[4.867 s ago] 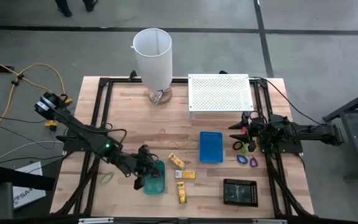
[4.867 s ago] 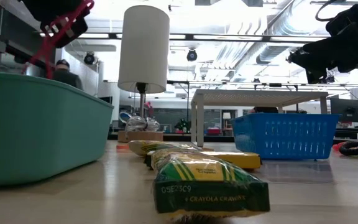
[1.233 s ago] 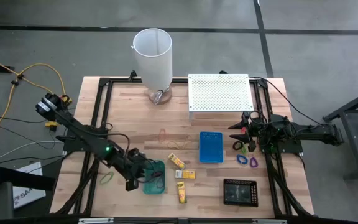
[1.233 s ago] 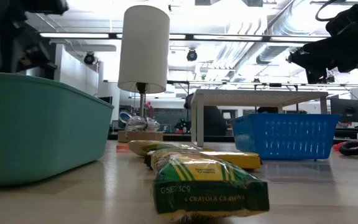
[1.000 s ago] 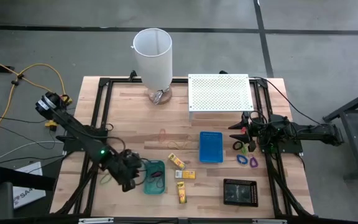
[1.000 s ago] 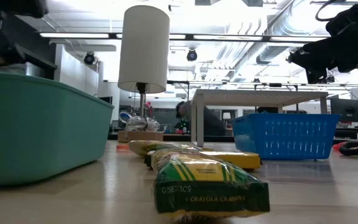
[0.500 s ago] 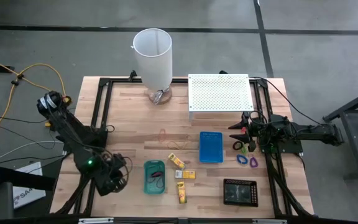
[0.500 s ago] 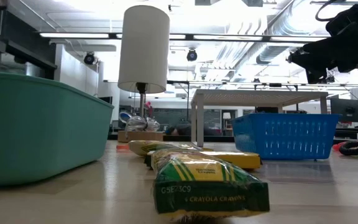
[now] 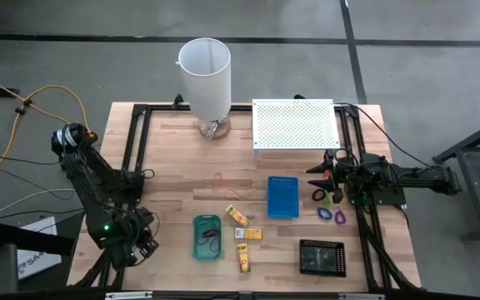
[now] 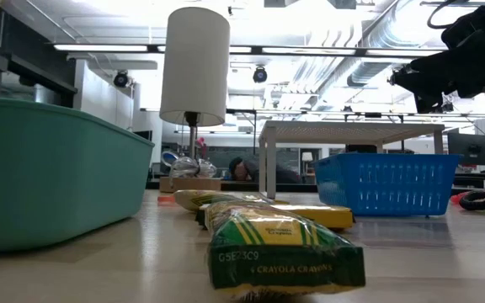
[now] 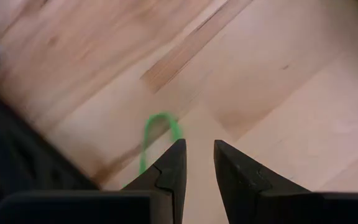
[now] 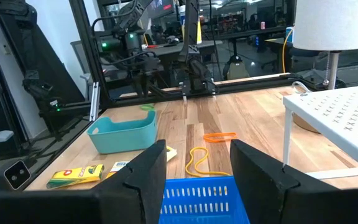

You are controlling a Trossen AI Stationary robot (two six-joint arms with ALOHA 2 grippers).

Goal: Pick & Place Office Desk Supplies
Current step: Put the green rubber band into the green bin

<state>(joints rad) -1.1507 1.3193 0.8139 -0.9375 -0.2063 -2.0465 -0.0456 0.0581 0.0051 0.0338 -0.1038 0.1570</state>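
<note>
I had the left claw (image 11: 197,163) low over the table (image 9: 173,192), at its near left corner, with its fingers set to a narrow gap and nothing between them. The green band (image 11: 157,134) lay flat on the wood just ahead of the left fingertip, a thin bright loop, partly hidden behind that finger. I judged this the lining-up for a pick: the gap was narrow because a band so thin calls for a pinch on one strand, not a wide grab.

The green tray (image 9: 207,237) sat well off to the claw's side, toward the table's middle, with a dark red loop inside it; it looked like the drop place for bands. Beyond it lay three yellow packets (image 9: 242,257), small oblong boxes with green print, and farther off a yellow band (image 12: 199,163) and an orange one (image 12: 220,136) flat on the wood.

The right claw (image 12: 197,163) waited with its fingers wide and empty, beside the blue tray (image 9: 282,197). The bands (image 9: 332,215), blue and purple, with a black ring and a green piece, lay right under it, I supposed for that arm to take.
</note>
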